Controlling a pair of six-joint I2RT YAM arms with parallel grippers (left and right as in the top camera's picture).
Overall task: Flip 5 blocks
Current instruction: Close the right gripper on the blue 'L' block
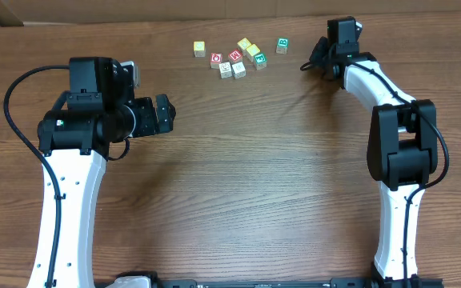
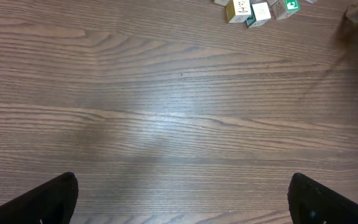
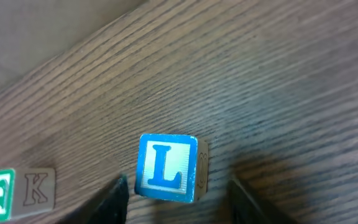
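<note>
Tabletop point(image 1: 230, 200) of dark-grained wood runs across every view. My left arm point(image 1: 70, 160) sits at the left. The left gripper point(image 1: 165, 114) is spread wide over bare wood, well apart from all the cubes, so I judge it has no part in this step.

My right arm point(image 1: 398, 152) reaches to the far right, and the right gripper point(image 1: 312, 61) points down at the table there. The main cluster of blocks point(image 1: 238, 62) lies at far centre, mixed with yellow and red cubes point(image 1: 216, 59) that I leave alone. The green B block point(image 1: 282, 46) stands alone between that cluster and my right hand.

What matters is the blue L block point(image 3: 166, 168). In the right wrist view it sits directly between the right fingertips point(image 3: 115, 198), just right of the B cube. It is hidden under the hand from overhead. The jaws stand partly apart with a sliver of wood showing on each side, so they are not yet pinching. A cube has no long axis, and its side faces look roughly square to the pads, so I judge that closing straight in should take it.
</note>
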